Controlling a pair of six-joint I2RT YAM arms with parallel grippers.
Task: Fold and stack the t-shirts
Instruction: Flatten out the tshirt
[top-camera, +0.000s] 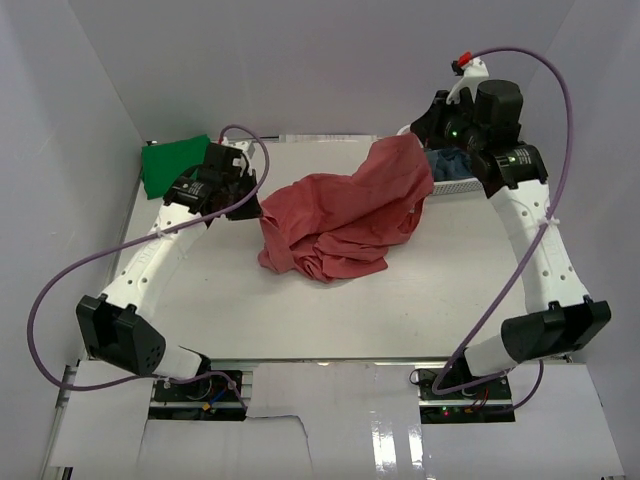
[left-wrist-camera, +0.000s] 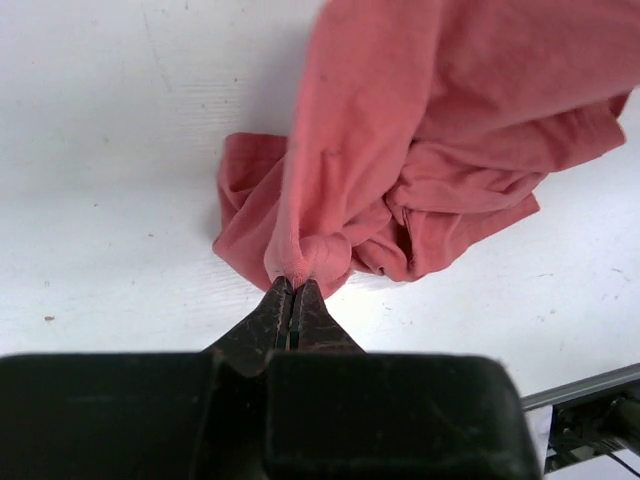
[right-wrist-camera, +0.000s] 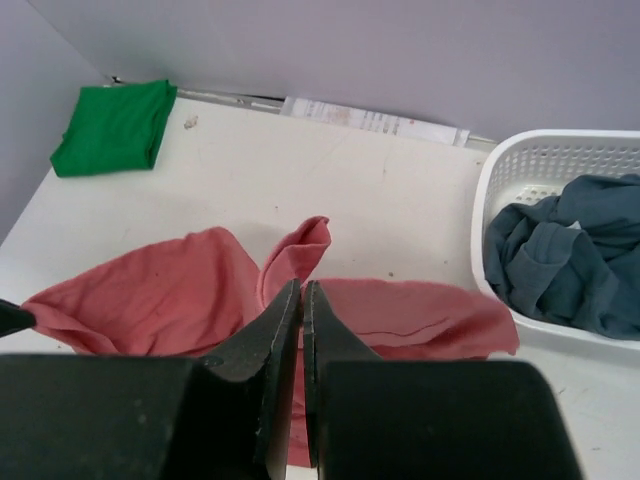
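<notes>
Though most of it lies in a crumpled heap, the salmon-red t-shirt (top-camera: 340, 220) is pinched in two places and pulled up off the worktop (top-camera: 400, 310) at both. Its bulk sits near the middle of the surface, slightly toward the back, with loose folds sagging at the near side.

At the shirt's left edge, the left hand (left-wrist-camera: 293, 285) has its two fingers pressed together on a small rolled knob of red cloth. In the left wrist view the fabric rises steeply from that pinch and fans out up and to the right. At the shirt's far right corner, the right hand (right-wrist-camera: 302, 285) is also closed on the cloth. A red fold stands up just past its fingertips, and red shows in the narrow slit between the fingers. From above, this corner is drawn up toward the back right, where it overlaps the near left edge of the white lattice basket (right-wrist-camera: 540, 160).

Inside that basket lie the grey-blue t-shirts (right-wrist-camera: 565, 260), rumpled together so that I cannot count them.

At the back left corner of the worktop, well apart from the red shirt, the green t-shirt (right-wrist-camera: 112, 127) lies folded into a flat, neat rectangle.

A printed paper strip (right-wrist-camera: 370, 118) lies along the back edge against the wall. Purple cables (top-camera: 60, 290) loop out from both arms.
</notes>
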